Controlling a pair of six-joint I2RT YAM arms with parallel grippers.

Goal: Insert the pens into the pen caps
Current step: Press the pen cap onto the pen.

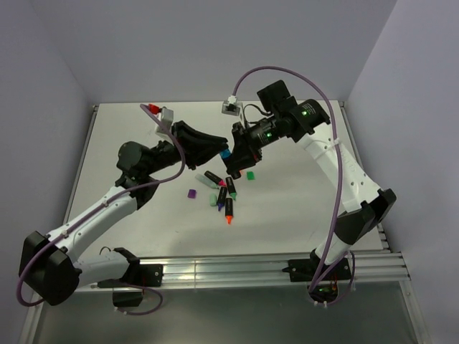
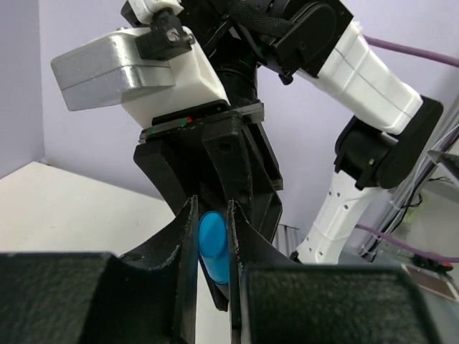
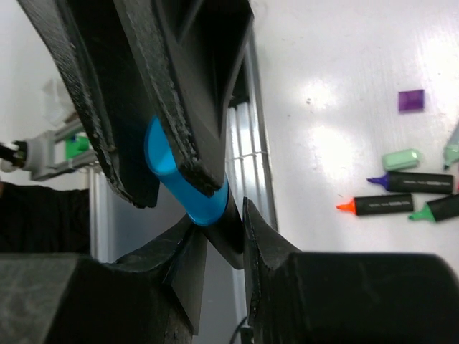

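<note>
Left gripper [image 2: 213, 215]: fingers narrow, clamped on the blue cap [image 2: 213, 247]. It is held in mid-air, which I judge makes it a fixed socket.

Blue pen [image 3: 229, 240]: the black barrel meets that cap, above the table [image 1: 301, 215].

Right gripper [image 3: 219, 215]: fingers narrow on the barrel, presumably to push it home. I can't tell how deep it is seated.

Loose pens [image 1: 229, 208] and a purple cap [image 1: 191, 193] lie below.
</note>
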